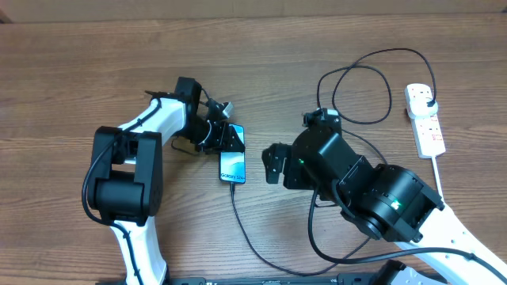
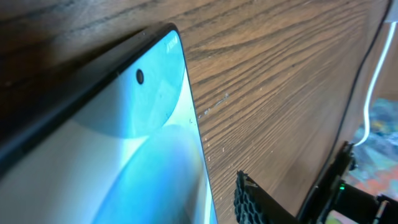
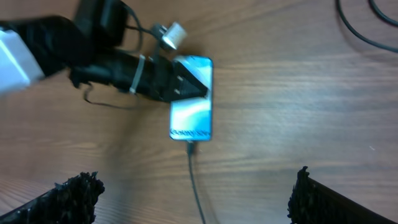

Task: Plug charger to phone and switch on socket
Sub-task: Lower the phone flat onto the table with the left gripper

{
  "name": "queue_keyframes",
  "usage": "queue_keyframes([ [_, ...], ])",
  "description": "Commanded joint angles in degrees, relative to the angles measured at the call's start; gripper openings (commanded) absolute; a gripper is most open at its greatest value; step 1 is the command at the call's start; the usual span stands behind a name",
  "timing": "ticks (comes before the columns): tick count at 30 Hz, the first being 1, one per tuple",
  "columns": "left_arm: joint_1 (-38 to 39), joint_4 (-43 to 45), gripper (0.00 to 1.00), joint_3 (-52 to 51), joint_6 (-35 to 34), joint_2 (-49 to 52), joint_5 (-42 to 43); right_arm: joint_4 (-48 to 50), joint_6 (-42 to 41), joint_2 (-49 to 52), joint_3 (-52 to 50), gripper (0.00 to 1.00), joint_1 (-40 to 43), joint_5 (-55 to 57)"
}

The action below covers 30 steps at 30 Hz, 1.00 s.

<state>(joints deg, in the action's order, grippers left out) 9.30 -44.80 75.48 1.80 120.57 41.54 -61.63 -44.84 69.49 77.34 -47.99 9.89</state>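
Your left gripper (image 1: 228,138) sits at the far end of the phone (image 1: 233,166), its black fingers (image 3: 185,87) lying across the glossy blue screen. Whether they pinch it or stand loose, you cannot tell. Your right gripper (image 3: 193,180) is spread wide just right of the phone, its ridged pads empty. The slim rectangular phone lies flat on the grained wooden table (image 1: 79,71), with the thin black charger (image 1: 242,218) in its near end. The white socket (image 1: 428,127) lies far right.

White links, black joints and cables — green light (image 1: 394,205) on right arm (image 1: 348,170)
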Motion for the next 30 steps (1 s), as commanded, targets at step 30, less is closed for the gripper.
queue_keyframes([
  [30, 1.6, 0.6, 0.6, -1.1, -6.8, 1.9, -19.5, 6.3, -0.3, 7.2, 0.0, 1.0, 0.2, 3.3],
])
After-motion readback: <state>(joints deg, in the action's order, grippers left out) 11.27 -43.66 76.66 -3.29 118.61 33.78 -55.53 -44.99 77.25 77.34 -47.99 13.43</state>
